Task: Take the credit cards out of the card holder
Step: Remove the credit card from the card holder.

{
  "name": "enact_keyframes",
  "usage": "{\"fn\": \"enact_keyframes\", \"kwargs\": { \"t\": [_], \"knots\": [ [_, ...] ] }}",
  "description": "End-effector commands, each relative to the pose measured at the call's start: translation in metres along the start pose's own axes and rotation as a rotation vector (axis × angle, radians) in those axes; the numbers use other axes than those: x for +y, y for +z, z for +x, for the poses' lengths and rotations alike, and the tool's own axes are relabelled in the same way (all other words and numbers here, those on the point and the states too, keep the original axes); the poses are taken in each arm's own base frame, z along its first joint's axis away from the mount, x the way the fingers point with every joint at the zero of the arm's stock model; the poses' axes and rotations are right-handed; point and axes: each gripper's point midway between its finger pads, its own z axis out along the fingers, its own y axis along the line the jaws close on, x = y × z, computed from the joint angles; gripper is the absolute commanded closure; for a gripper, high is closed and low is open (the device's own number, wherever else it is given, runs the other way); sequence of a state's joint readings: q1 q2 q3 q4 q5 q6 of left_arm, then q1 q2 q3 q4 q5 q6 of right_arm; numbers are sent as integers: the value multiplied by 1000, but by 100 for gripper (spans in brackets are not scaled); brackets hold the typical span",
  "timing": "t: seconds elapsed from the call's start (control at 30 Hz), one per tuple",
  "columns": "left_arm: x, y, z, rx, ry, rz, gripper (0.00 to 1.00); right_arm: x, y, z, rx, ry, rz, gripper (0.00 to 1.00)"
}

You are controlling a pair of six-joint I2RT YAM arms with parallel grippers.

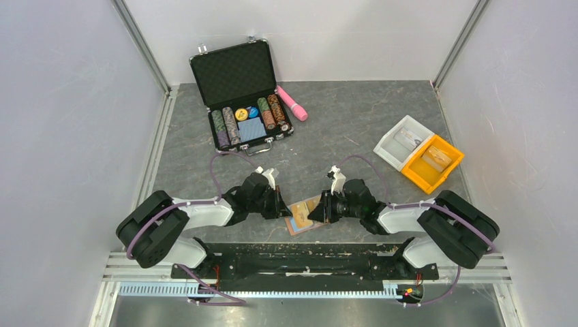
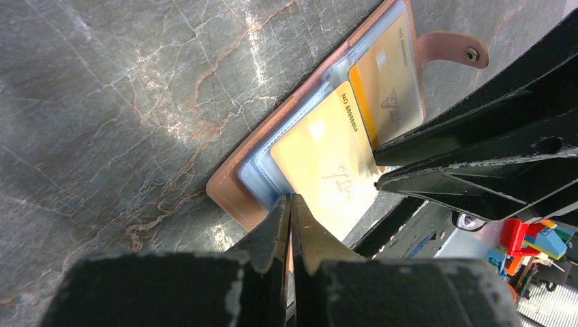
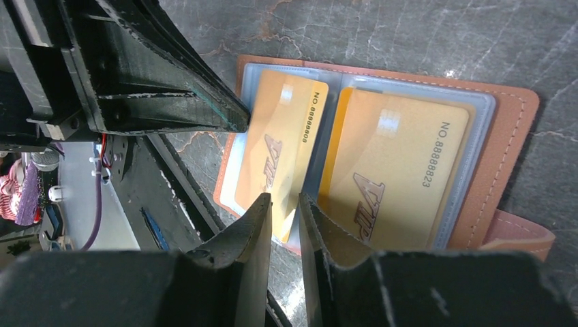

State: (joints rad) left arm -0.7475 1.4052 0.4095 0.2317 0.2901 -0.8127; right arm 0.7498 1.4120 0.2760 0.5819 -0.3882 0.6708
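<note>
Find the card holder [image 1: 305, 216] lying open and flat on the bench [image 1: 354, 122], close to its near edge, closing tab [image 2: 453, 49] out to one side. Note two orange-yellow cards in its pale blue pockets [image 3: 485, 109]: the angled card [image 3: 279, 150], skewed and partly out, and the seated card [image 3: 395, 170], square in the neighbouring pocket. Read the left tool [image 2: 291, 204] as clenched tight, tips at the holder's edge just beside the angled card; impossible to tell whether nipping the sleeve or only pressing. Read the right tool [image 3: 283, 204] as nearly closed, jaws a narrow slit apart astride the angled card's free edge; impossible to say whether biting yet. Judge the step in hand as drawing that card out. Anchor the holder with the left tool against sliding or lifting. Close the right tool on the card alone, not the sleeve beneath, then pull low and straight along the pocket's mouth, without twisting. Go slowly; expect thin slick plastic to slip from a shallow bite.
</note>
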Motion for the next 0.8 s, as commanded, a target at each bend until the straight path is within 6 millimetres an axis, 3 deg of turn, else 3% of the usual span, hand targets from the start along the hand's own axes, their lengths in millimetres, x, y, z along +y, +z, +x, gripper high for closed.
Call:
{"fn": "enact_keyframes", "kwargs": {
  "t": [0.0,0.3,0.5,0.77],
  "knots": [
    [24,-2,19,43,-35,-79,93,-2,3,-3,-12,11,5,77],
    [24,-2,19,43,-38,-78,92,3,3,-5,-19,12,-19,81],
    [26,-2,20,44,-39,-83,92,7,1,-7,-36,17,-49,100],
    [34,2,21,52,-26,-118,92,-5,-14,-21,-77,-22,-22,100]
  ]
}}
